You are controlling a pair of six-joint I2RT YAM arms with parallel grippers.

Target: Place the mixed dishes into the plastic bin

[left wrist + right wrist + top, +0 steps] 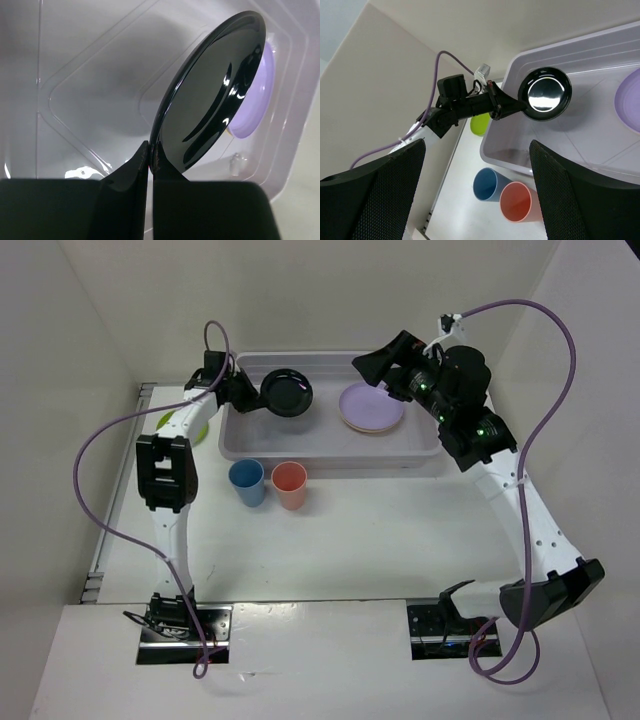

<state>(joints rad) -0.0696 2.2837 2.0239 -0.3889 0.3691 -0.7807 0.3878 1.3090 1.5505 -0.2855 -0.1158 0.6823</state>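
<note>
Starting at 9 o'clock on the desk (400, 540), you had the lime-green plate (192, 426) lying outside the plastic bin (330, 456). It sat just beside the bin's left wall, partly hidden under the left arm. Your left gripper (258, 397) reached over that wall toward 3 o'clock, its jaws pinched together on the rim of the black round dish (288, 393). In the left wrist view the fingers (125, 175) were clamped on the dish's lower edge. The dish was tilted up on edge over the left part of the bin. It hung clear of the bin floor.

At 6 o'clock from the dish, outside the bin and just in front of its near wall, the blue cup (247, 482) and the coral-pink cup (290, 485) stood upright with their mouths up. They stood close side by side, blue on the left. Whether they touched was not clear.

Further right, the lavender plate (372, 405) lay flat in the bin's right half. A thin yellowish edge of the orange-yellow plate (374, 430) showed under its near side.

Your right gripper (368, 365) hung above the far part of the bin, at about 12 o'clock from the lavender plate. Its jaws were spread wide with nothing between them. The right wrist view looked out between its two pads (380, 195) toward the left gripper and the black round dish.
</note>
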